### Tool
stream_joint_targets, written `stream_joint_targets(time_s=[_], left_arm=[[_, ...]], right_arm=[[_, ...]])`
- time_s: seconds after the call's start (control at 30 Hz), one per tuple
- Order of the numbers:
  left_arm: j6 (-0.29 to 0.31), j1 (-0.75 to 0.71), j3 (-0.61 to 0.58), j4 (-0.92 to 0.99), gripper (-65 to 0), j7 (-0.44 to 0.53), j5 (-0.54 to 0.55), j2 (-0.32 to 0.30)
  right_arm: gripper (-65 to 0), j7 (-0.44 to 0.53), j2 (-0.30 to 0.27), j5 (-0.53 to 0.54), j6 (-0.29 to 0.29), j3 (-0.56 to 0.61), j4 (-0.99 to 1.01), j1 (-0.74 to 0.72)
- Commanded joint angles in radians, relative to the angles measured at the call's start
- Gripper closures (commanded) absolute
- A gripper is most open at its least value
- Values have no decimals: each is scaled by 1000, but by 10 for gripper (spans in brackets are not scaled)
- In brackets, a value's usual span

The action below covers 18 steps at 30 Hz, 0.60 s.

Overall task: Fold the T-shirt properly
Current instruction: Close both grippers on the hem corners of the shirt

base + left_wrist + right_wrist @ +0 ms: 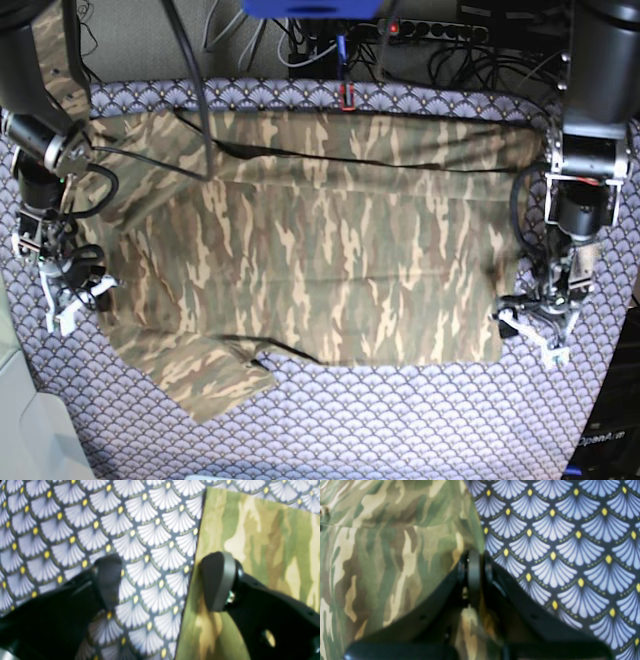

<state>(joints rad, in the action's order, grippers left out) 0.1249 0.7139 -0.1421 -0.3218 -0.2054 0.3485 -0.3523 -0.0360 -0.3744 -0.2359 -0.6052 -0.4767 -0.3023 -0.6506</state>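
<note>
The T-shirt (320, 240) lies spread flat on the purple tablecloth (400, 420). The left gripper (160, 582) straddles its edge with jaws wide apart (holding nothing); the right gripper (473, 577) is pinched together on its opposite edge.

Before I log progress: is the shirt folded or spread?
Mostly spread. The shirt lies open across the tablecloth, one sleeve out at the near corner; only its far edge looks doubled over.
</note>
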Motion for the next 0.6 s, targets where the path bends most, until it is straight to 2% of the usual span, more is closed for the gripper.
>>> stream_joint_targets(time_s=[0.0, 0.27, 0.57], left_arm=[[2, 37, -18, -9, -491, 31, 7, -8], [2, 48, -49, 2, -491, 56, 5, 39], [2, 11, -44, 3, -491, 97, 11, 40]], right_arm=[[0, 26, -19, 11, -8, 0, -15, -31], [0, 25, -16, 11, -8, 0, -15, -33], [0, 26, -16, 11, -8, 0, -15, -33]])
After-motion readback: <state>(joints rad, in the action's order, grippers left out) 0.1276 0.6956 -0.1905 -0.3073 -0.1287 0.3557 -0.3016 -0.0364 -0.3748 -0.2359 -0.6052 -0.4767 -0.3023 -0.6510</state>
